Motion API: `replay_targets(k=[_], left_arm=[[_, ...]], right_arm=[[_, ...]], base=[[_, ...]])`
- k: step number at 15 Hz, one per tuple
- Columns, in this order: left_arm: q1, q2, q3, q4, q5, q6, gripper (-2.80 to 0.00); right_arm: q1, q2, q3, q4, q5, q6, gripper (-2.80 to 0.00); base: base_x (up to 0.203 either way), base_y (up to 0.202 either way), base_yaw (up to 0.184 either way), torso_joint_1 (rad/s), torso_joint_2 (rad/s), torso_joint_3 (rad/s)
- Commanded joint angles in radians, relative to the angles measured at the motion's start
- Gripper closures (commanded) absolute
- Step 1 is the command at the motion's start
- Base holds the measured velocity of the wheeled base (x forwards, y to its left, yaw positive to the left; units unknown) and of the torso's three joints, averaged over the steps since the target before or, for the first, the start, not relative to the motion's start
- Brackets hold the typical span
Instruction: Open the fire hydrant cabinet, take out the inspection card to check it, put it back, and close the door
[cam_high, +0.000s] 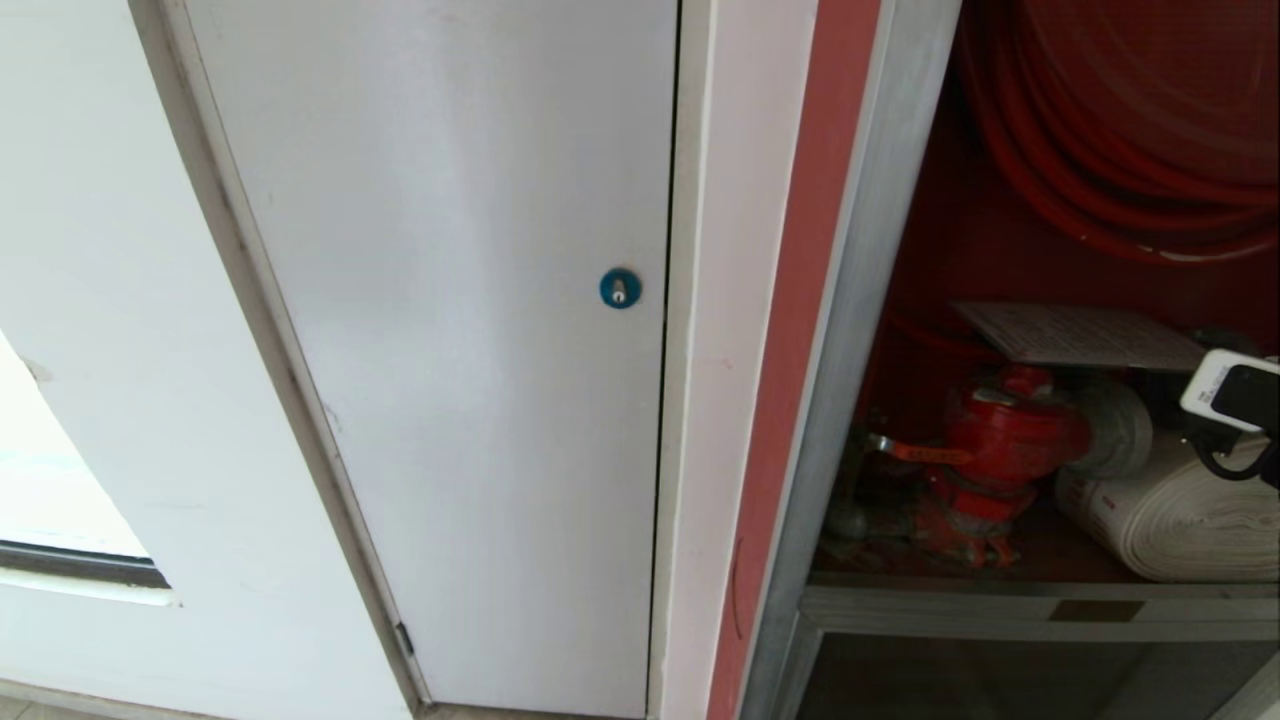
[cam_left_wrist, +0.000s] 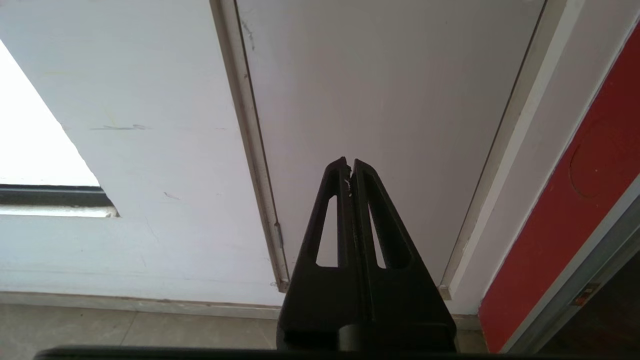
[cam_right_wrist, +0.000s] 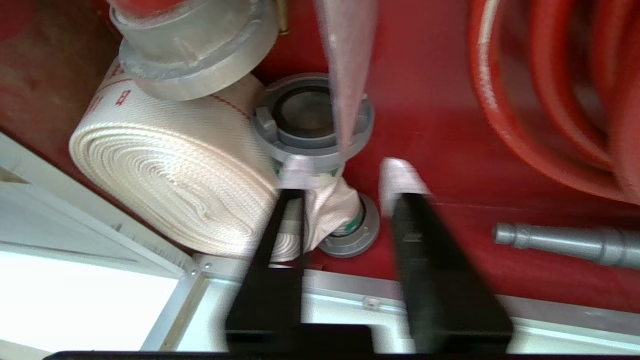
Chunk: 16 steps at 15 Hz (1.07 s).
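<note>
Right gripper (cam_right_wrist: 345, 172) fingers stand apart; left gripper (cam_left_wrist: 349, 167) fingers pressed together.

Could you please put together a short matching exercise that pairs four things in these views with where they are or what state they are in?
Things:
1. inspection card
2. white hose roll
3. left gripper
4. right gripper

Places or states:
A. fingers closed together, facing the plain white door
B. lying on the cabinet floor beside the red valve
C. fingers apart, holding nothing, inside the fire hydrant cabinet
D. resting flat above the red valve, below the red hose reel

Pairs: 1-D, 2-B, 3-A, 4-C
</note>
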Motion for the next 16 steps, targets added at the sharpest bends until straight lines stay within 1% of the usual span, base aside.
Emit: replay_targets(k=[1, 5, 10, 13, 16], left_arm=[[0.0, 0.001, 0.006, 0.0, 0.0, 0.0, 0.0], [0.0, 0.001, 0.006, 0.0, 0.0, 0.0, 0.0], [0.0, 0.001, 0.006, 0.0, 0.0, 0.0, 0.0], [0.0, 0.001, 0.006, 0.0, 0.0, 0.0, 0.0], [0.0, 0.001, 0.006, 0.0, 0.0, 0.0, 0.0]], right_arm=[[-0.002, 0.033, -0.003, -0.005, 0.018, -0.011, -2.8], [-0.002, 0.083, -0.033, -0.007, 0.046, -0.043, -2.8], [-0.002, 0.198, -0.135, -0.009, 0.066, -0.057, -2.8], [-0.013, 0.241, -0.191, -0.024, 0.067, -0.093, -2.8], [-0.019, 0.268, -0.213, -0.029, 0.082, -0.127, -2.8]], base=[[0.0, 0.0, 0.0, 0.0, 0.0, 0.0], [0.0, 0.0, 0.0, 0.0, 0.0, 0.0], [0.0, 0.0, 0.0, 0.0, 0.0, 0.0], [0.0, 0.0, 0.0, 0.0, 0.0, 0.0], [0.0, 0.0, 0.0, 0.0, 0.0, 0.0]])
